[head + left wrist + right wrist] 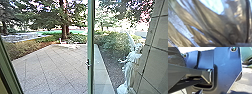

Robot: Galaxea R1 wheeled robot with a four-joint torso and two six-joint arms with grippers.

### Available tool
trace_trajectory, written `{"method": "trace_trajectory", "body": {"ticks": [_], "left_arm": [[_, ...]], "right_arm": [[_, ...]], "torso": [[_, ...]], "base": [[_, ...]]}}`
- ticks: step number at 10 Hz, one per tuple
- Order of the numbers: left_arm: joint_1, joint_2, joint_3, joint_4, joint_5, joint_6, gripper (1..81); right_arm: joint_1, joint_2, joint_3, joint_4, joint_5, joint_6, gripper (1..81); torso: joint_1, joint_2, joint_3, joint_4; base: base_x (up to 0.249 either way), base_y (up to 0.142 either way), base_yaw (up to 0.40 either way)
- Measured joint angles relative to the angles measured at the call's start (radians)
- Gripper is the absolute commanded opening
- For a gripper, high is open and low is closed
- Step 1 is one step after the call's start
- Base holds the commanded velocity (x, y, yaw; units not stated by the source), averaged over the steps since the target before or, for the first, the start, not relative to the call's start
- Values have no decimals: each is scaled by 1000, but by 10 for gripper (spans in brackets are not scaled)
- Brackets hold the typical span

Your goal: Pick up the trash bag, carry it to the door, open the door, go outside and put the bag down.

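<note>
My head view has the winged statue [129, 71]; my wrist views, the trash bag [215, 23], contents unclear. I can't tell either gripper's opening or hold.

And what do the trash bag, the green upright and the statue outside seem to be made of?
The trash bag looks like thin, glossy, partly see-through plastic film, going by its long creases and bright highlights. The green upright is probably painted metal, being slim, smooth and evenly coloured. The statue is pale and chalky-looking: stone, plaster or cast concrete; the look cannot settle which.
</note>
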Motion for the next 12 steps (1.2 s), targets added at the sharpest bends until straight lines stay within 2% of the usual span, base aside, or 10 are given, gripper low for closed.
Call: {"method": "trace_trajectory", "body": {"ticks": [3,5,12], "left_arm": [[-23,5,3,0,-5,0,10],[2,5,1,0,2,0,10],[-13,0,1,0,-1,0,10]], "right_arm": [[31,-6,-1,1,11,-1,811],[3,-7,0,-2,1,-1,811],[12,0,0,-2,3,-3,811]], "torso": [[2,1,0,0],[0,0,0,0],[1,1,0,0]], "base": [[79,0,0],[79,0,0],[78,0,0]]}}
